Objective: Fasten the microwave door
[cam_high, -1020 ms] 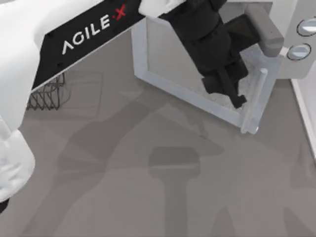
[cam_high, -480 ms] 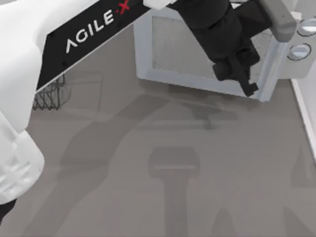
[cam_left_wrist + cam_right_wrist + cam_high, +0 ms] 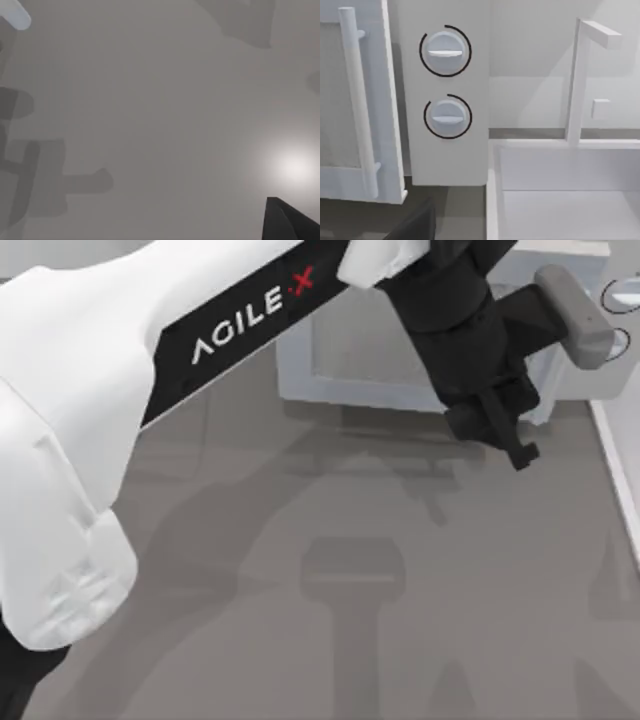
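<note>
Grey desk (image 3: 300, 640), microwave at its far right. Door (image 3: 350, 360) sits nearly flush with the body; its bar handle (image 3: 357, 100) lies just beside the two knobs (image 3: 445, 50). Left end effector (image 3: 497, 427) hangs before the door's lower edge; finger state cannot be told. Judgement: press squarely near the handle side until the door seats, avoiding the knobs. Right arm is parked near the microwave.

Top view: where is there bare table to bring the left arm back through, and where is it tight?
Bare grey table spreads below the microwave door, right to the white edge. It is crowded at the top right, where the left tool hangs beside the door, near the knobs.
</note>
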